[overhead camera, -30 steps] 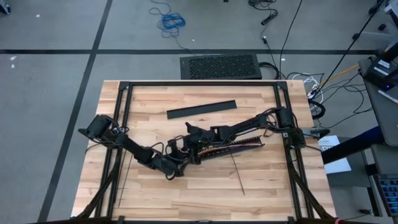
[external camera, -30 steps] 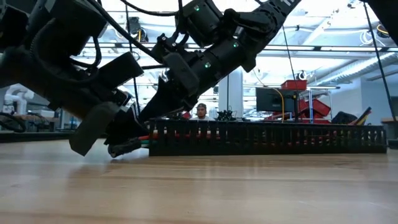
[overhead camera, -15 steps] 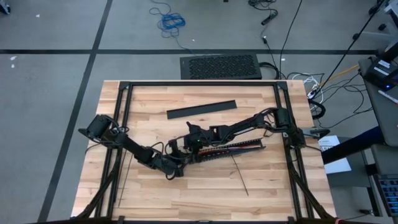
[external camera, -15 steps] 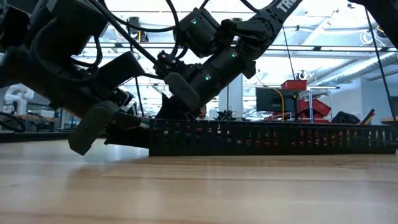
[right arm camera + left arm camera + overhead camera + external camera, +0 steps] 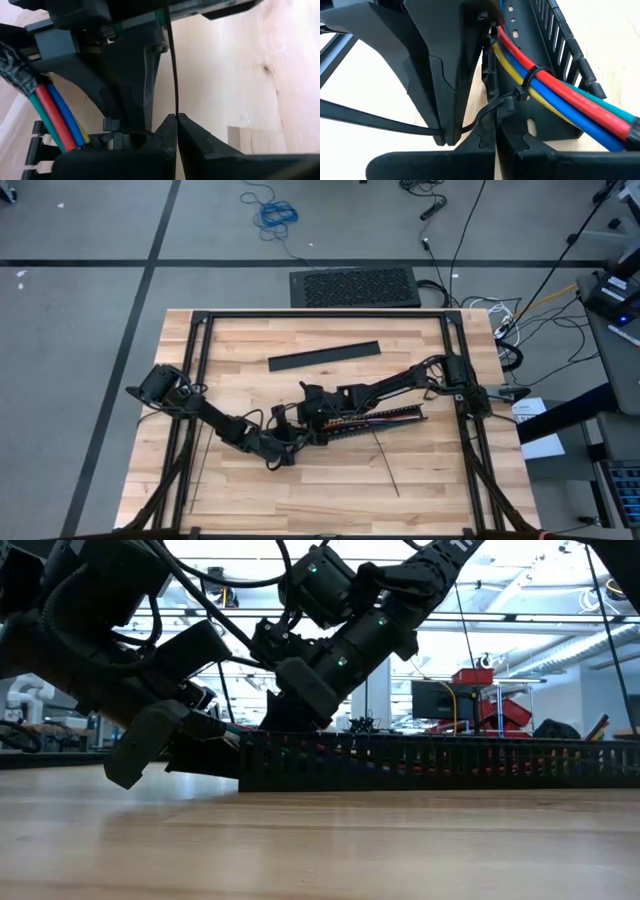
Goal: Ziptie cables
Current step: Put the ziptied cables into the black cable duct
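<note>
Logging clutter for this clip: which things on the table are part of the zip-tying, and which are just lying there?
In use:
cables in the slotted channel
ziptie around them
left gripper, shut on the ziptie's tail
right gripper, shut on a thin black strap

Lying about:
flat black strip

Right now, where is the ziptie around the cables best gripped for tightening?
Grip the ziptie by its free tail, coming from the side away from the slotted channel. The tail runs straight out from the head beside the cables, so a pull along it should cinch the loop.
</note>
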`<state>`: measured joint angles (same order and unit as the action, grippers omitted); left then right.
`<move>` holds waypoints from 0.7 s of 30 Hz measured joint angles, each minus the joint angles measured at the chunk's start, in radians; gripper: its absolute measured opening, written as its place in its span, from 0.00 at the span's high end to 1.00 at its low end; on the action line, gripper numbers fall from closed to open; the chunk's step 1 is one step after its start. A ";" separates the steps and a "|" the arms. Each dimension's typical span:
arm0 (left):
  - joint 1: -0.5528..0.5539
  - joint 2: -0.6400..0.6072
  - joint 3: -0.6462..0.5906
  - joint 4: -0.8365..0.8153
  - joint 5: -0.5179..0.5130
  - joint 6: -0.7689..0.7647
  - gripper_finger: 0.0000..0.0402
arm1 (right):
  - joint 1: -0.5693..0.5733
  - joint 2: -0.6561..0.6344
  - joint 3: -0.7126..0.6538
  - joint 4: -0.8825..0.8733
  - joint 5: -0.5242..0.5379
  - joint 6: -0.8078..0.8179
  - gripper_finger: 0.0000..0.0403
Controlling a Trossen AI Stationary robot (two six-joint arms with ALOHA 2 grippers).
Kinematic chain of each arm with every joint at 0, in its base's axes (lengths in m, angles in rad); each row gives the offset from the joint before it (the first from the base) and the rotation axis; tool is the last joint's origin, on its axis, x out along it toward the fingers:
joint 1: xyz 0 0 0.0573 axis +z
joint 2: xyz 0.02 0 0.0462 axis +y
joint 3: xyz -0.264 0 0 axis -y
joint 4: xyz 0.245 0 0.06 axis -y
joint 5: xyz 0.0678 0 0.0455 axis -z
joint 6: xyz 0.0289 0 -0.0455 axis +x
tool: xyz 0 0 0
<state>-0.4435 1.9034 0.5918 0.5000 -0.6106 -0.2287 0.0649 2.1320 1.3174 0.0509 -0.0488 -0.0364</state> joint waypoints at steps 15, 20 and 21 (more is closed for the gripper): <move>0.001 0.000 -0.001 0.002 0.004 -0.001 1.00 | 0.004 -0.096 -0.005 -0.048 -0.004 -0.028 0.58; 0.003 0.000 -0.001 0.003 0.004 -0.001 1.00 | 0.014 -0.170 -0.003 -0.135 0.043 0.019 0.52; 0.003 0.000 -0.001 0.004 0.005 -0.001 1.00 | 0.019 -0.182 -0.003 -0.154 0.049 0.022 0.53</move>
<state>-0.4405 1.9034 0.5903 0.5035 -0.6060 -0.2297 0.0836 1.9497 1.3146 -0.1027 -0.0002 -0.0144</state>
